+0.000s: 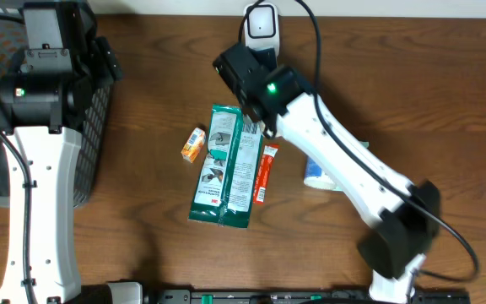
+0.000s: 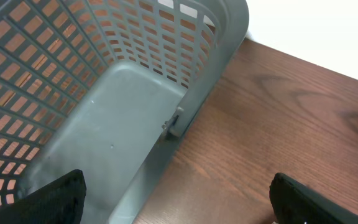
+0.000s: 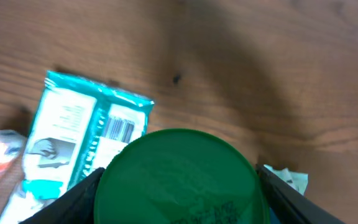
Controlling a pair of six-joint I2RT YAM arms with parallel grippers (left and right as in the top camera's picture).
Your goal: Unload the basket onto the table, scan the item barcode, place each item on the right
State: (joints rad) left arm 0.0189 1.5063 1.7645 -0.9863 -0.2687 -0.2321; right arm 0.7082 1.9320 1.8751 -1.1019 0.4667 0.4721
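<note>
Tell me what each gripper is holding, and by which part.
Right gripper holds the green round item, gripped at its opposite edges. Left gripper is open, empty, over the basket.

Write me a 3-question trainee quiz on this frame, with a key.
1. True or false: the left gripper, by the basket, is gripping an item.
2. What sits between the fingers of the right gripper? A) a round green lid B) a blue mug C) nothing
3. In the right wrist view, which item on the table shows its barcode?

Key
1. False: its jaws stand wide apart with nothing between them.
2. A
3. The teal packet, lying flat with the barcode facing up.
</note>
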